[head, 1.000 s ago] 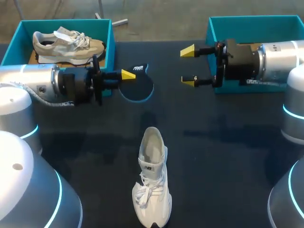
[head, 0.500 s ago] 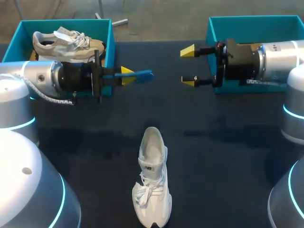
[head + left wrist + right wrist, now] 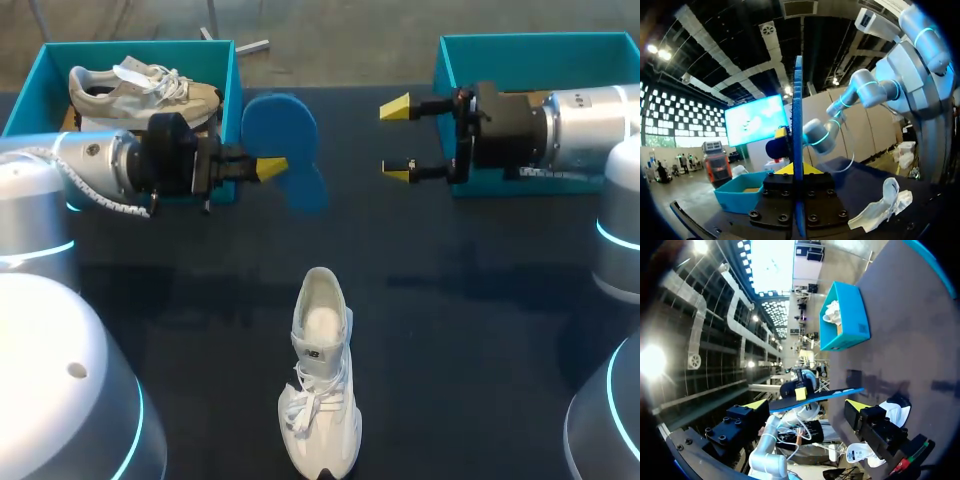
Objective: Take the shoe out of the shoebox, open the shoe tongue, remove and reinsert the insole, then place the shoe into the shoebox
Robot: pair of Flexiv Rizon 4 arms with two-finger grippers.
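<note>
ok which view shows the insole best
The head view: the insole shows its broad blue face, pinched in the left gripper. The left wrist view shows the insole only edge-on between the fingers. The right wrist view shows it as a thin dark strip.

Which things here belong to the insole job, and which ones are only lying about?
Job: white shoe, blue insole held in left pincer, likely the right shoebox.
Lying about: beige shoe, in the left shoebox.
</note>
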